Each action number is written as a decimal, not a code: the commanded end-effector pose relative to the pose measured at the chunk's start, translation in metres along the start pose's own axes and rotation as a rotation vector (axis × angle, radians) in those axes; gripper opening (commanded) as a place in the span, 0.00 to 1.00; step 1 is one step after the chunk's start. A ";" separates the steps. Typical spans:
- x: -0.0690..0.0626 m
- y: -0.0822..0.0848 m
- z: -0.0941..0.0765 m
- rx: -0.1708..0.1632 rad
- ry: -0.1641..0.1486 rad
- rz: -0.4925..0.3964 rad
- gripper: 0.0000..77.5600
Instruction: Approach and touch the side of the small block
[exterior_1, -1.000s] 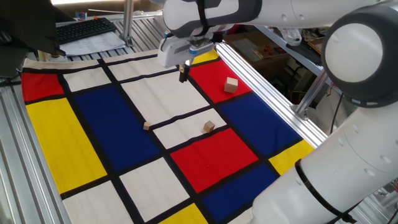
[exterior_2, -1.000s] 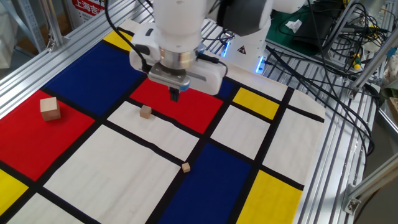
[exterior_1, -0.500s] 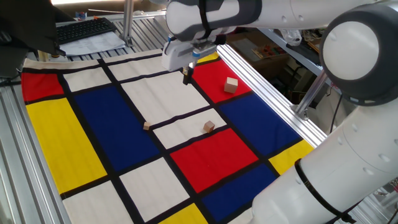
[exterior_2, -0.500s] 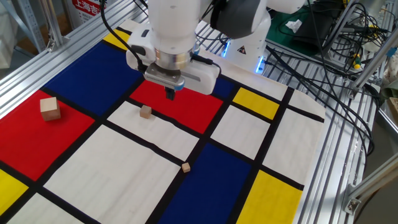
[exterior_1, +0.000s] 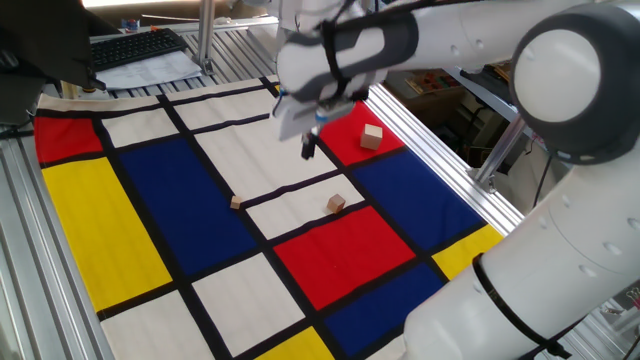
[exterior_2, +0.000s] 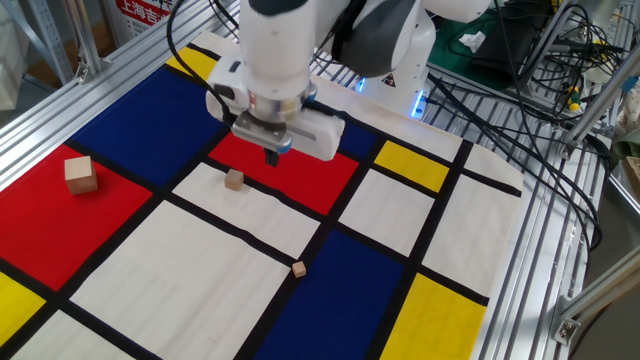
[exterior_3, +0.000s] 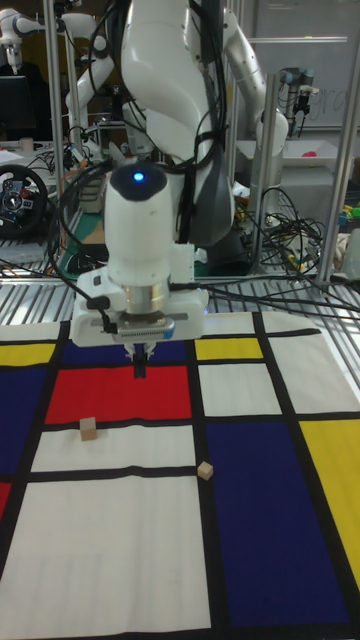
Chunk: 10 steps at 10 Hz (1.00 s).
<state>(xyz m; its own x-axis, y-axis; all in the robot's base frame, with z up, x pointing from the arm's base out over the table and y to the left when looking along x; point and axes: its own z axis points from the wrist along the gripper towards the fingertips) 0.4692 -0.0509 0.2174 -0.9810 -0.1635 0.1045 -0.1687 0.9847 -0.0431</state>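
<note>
The small block (exterior_1: 336, 203) is a light-tan wooden cube lying on a white square of the coloured cloth, beside a black line; it also shows in the other fixed view (exterior_2: 234, 179) and the tall view (exterior_3: 90, 429). My gripper (exterior_1: 308, 148) hangs above the cloth, up and to the left of the block, with a clear gap between them. From the other side the gripper (exterior_2: 271, 158) is over the red square just right of the block. In the tall view its dark fingers (exterior_3: 139, 368) point straight down, pressed together with nothing held.
A larger pale cube (exterior_1: 372, 137) sits on a red square near the aluminium rail (exterior_1: 440, 150); the same larger cube (exterior_2: 80, 174) appears far left. A tiny wooden chip (exterior_1: 236, 202) lies on the blue-white border. Cables (exterior_2: 520, 90) crowd the table's far side.
The gripper has travelled across the cloth toward the small block and come lower. Its fingers stayed together. None of the wooden pieces moved.
</note>
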 end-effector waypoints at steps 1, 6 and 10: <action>0.012 -0.003 0.050 -0.027 -0.013 0.051 0.00; 0.019 -0.012 0.070 -0.034 -0.014 0.067 0.00; 0.021 -0.019 0.072 -0.027 -0.011 0.089 0.00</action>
<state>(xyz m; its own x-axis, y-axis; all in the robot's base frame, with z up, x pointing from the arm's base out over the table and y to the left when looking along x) 0.4438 -0.0742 0.1492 -0.9924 -0.0815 0.0925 -0.0836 0.9963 -0.0189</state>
